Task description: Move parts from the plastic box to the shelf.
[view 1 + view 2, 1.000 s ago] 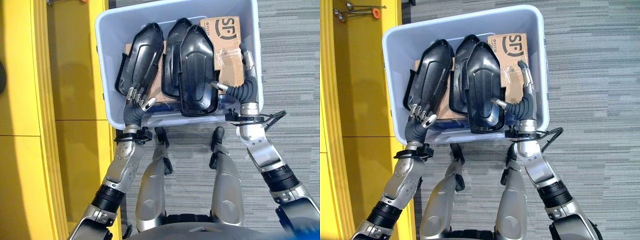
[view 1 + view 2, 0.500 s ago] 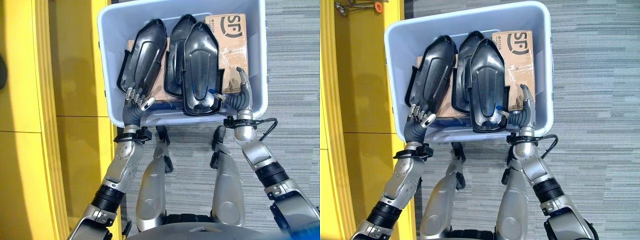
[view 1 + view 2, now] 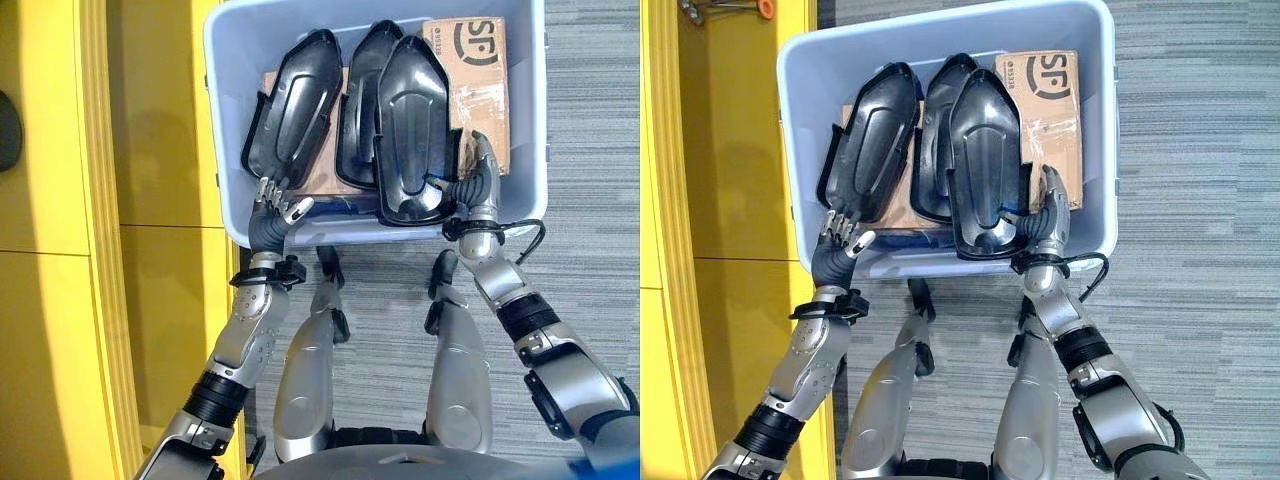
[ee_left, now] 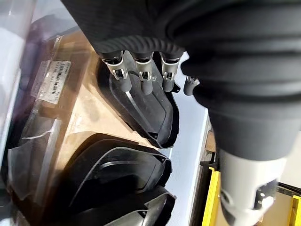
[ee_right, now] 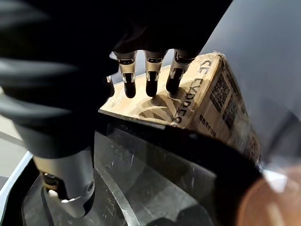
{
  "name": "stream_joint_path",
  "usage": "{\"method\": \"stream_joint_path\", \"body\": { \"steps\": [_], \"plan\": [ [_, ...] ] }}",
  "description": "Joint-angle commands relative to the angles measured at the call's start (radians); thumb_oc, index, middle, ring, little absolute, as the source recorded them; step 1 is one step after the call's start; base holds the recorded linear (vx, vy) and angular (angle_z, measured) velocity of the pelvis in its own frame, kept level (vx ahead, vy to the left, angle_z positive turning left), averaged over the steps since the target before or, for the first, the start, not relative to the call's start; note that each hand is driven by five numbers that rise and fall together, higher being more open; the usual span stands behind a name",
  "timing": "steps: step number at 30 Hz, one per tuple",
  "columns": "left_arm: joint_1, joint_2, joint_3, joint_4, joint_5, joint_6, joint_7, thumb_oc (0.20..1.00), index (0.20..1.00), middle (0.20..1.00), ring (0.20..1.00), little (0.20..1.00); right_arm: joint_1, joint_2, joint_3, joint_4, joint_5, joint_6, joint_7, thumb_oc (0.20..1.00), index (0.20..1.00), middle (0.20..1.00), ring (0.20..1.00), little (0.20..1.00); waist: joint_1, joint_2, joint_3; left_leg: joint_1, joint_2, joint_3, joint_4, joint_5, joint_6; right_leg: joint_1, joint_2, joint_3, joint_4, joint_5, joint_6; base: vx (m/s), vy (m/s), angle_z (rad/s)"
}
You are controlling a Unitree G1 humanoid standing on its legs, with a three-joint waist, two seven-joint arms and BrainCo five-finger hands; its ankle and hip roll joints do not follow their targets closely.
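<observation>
three black moulded plastic shells lie side by side in the pale blue plastic box [image 3: 228,120], leaning on flat brown cardboard cartons: the left shell [image 3: 292,110], the middle shell [image 3: 358,100] partly tucked under its neighbour, and the right shell [image 3: 415,135] lying on top and nearest the front wall, which probably makes it the easiest to lift first. the right hand [image 3: 478,175] is down inside the box between that top shell and the printed carton [image 3: 478,85]; in its own wrist view the fingers [image 5: 150,77] hang straight and relaxed just over the carton's edge, gripping nothing, the thumb by the shell's rim, apparently placed to get a hold on the shell's side. the left hand [image 3: 275,205] sits at the near end of the left shell, fingers [image 4: 143,77] loosely extended with tips at or just above its edge, not closed on it. the yellow shelf [image 3: 60,250] stands beside the box on the robot's left, so every part in the box is yet to be moved.
</observation>
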Motion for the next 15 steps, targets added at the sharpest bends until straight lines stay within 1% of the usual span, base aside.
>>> {"method": "stream_joint_path", "body": {
  "steps": [1,5,6,7,11,15],
  "plan": [
    [-0.011,0.033,-0.030,-0.081,-0.012,-0.061,-0.021,1.000,1.000,1.000,1.000,1.000,-0.062,0.040,0.025,0.105,0.108,0.005,0.057,1.000,1.000,1.000,1.000,1.000,0.049,0.008,-0.007,0.043,0.042,-0.047,0.088,-0.129,-0.096,-0.015,-0.055,-0.035,-0.059,0.088,0.065,0.00,0.000,0.00],
    [-0.016,0.037,-0.042,-0.082,-0.018,-0.064,-0.023,1.000,1.000,1.000,1.000,1.000,-0.117,0.052,0.034,0.230,0.143,0.017,0.066,1.000,1.000,1.000,1.000,1.000,0.060,0.016,-0.007,0.032,0.037,-0.053,0.092,-0.131,-0.093,-0.021,-0.058,-0.036,-0.055,0.087,0.062,0.00,0.009,0.04],
    [-0.018,0.038,-0.043,-0.081,-0.019,-0.063,-0.024,1.000,1.000,1.000,1.000,1.000,-0.130,0.054,0.042,0.268,0.145,0.022,0.074,0.702,0.702,0.702,0.702,0.702,0.063,0.017,-0.007,0.030,0.035,-0.053,0.092,-0.130,-0.092,-0.023,-0.058,-0.036,-0.052,0.086,0.061,0.00,0.005,0.06],
    [-0.022,0.040,-0.049,-0.080,-0.021,-0.063,-0.030,1.000,1.000,1.000,1.000,1.000,-0.151,0.055,0.056,0.340,0.148,0.031,0.092,0.200,0.200,0.200,0.200,0.200,0.070,0.020,-0.007,0.026,0.034,-0.058,0.092,-0.129,-0.091,-0.023,-0.060,-0.040,-0.050,0.085,0.061,0.00,0.003,0.04],
    [-0.032,0.041,-0.054,-0.075,-0.023,-0.063,-0.036,1.000,1.000,1.000,1.000,1.000,-0.178,0.054,0.088,0.425,0.129,0.047,0.116,0.200,0.200,0.200,0.200,0.200,0.078,0.024,-0.007,0.020,0.030,-0.065,0.091,-0.127,-0.089,-0.021,-0.064,-0.046,-0.049,0.084,0.062,0.01,0.006,0.03],
    [-0.045,0.037,-0.052,-0.068,-0.017,-0.066,-0.030,1.000,1.000,1.000,1.000,1.000,-0.170,0.056,0.101,0.433,0.107,0.050,0.117,0.200,0.200,0.200,0.200,0.200,0.080,0.023,-0.007,0.026,0.027,-0.068,0.087,-0.127,-0.086,-0.017,-0.063,-0.045,-0.050,0.084,0.062,0.01,0.014,0.10]
  ]
}}
